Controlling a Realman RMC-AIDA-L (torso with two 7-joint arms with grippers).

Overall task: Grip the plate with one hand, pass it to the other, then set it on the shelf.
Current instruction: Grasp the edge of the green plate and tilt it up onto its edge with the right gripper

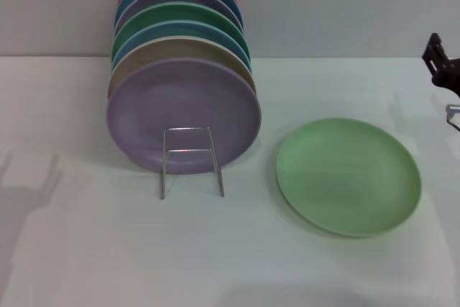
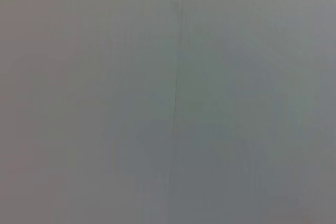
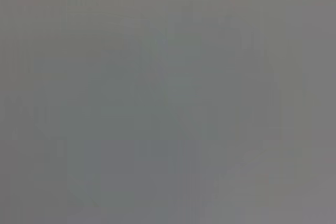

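The light pastel-green plate (image 1: 348,176) lies flat on the white table (image 1: 86,249), right of centre. The thin silver wire shelf (image 1: 191,159) stands at the left, its upright rectangular loop in front of a row of upright plates. Part of my right gripper (image 1: 440,64) shows as a dark piece at the right edge, above the table, behind and to the right of the plate and apart from it. My left gripper is out of view. Both wrist views show only a blank grey surface.
Several plates stand on edge in the shelf: a lilac one (image 1: 183,113) at the front, then tan, blue, darker green (image 1: 180,14), lilac, blue and red toward the wall. A pale wall (image 1: 345,5) runs behind the table.
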